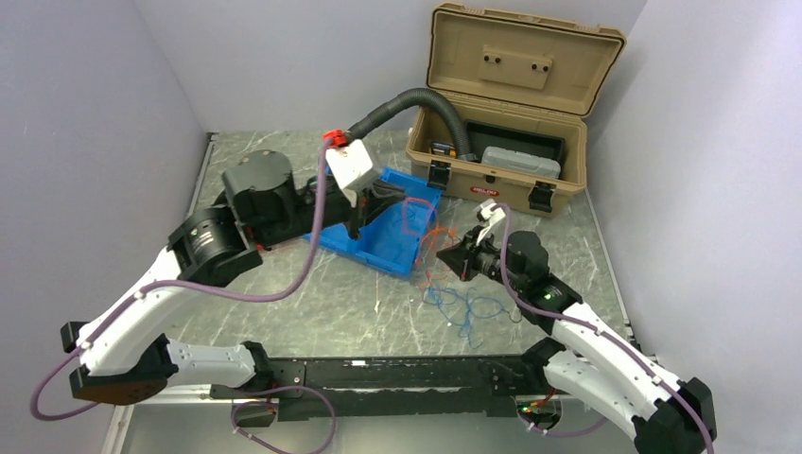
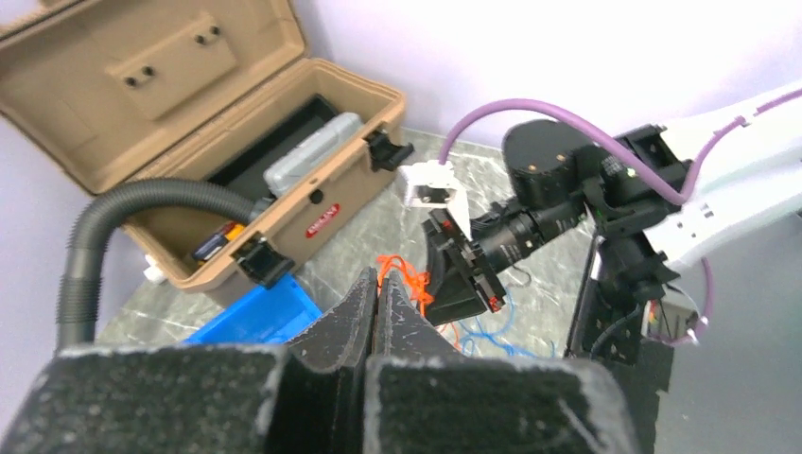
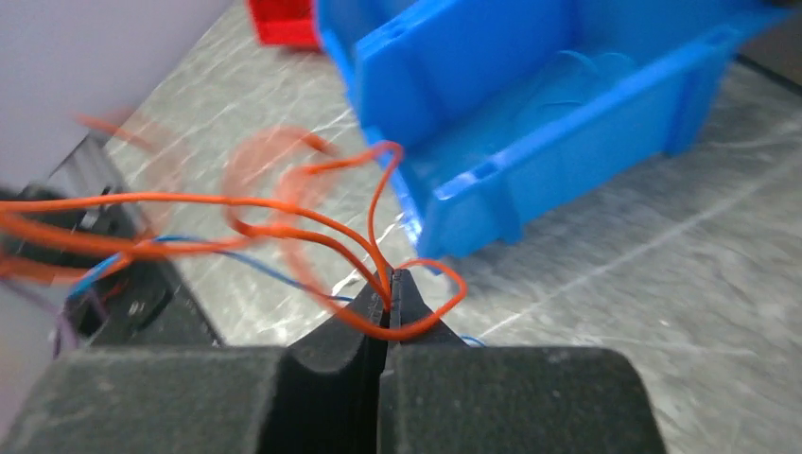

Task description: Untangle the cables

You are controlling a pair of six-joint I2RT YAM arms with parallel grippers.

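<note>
Red cables (image 3: 312, 225) are pinched in the closed right gripper (image 3: 388, 281) just beside the bin (image 1: 376, 250), tangled with blue cables (image 1: 468, 308) lying on the table (image 1: 331, 312), while the left gripper (image 2: 376, 287), closed on nothing, hangs over the bin: separation judged barely begun.

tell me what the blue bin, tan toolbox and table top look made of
Blue bin: moulded plastic, slightly glossy, with ribbed walls.
Tan toolbox: likely hard plastic, matte, with black latches.
Table top: looks like grey veined stone or a stone-pattern laminate, smooth; can't tell which.
</note>
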